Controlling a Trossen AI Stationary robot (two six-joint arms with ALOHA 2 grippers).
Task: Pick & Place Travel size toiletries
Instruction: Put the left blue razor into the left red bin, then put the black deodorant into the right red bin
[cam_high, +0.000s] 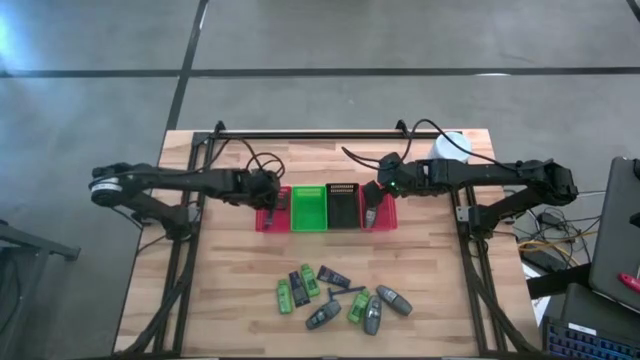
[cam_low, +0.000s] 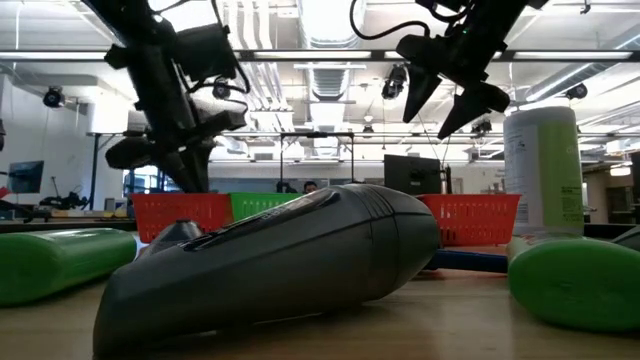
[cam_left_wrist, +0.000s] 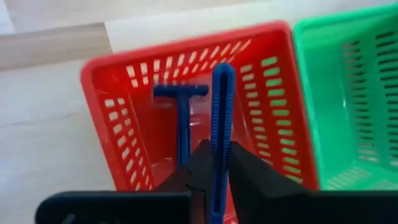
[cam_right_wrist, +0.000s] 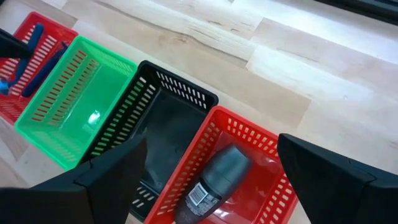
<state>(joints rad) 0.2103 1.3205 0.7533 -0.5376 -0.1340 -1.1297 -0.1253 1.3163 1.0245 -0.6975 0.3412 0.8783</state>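
Gripping a blue razor (cam_left_wrist: 222, 124) over the left red basket (cam_left_wrist: 124, 81), the left gripper (cam_left_wrist: 214, 165) hovered while the right gripper (cam_right_wrist: 208, 165) hung open above the other red basket (cam_right_wrist: 249, 134).

A light wooden plank table (cam_high: 240, 320) stands on a grey concrete floor (cam_high: 100, 40) crossed by dark seams. Beyond it, the low view shows an open workshop hall with white ceiling ducts (cam_low: 330, 20), strip lights (cam_low: 330, 55) and a dark monitor (cam_low: 412, 172).
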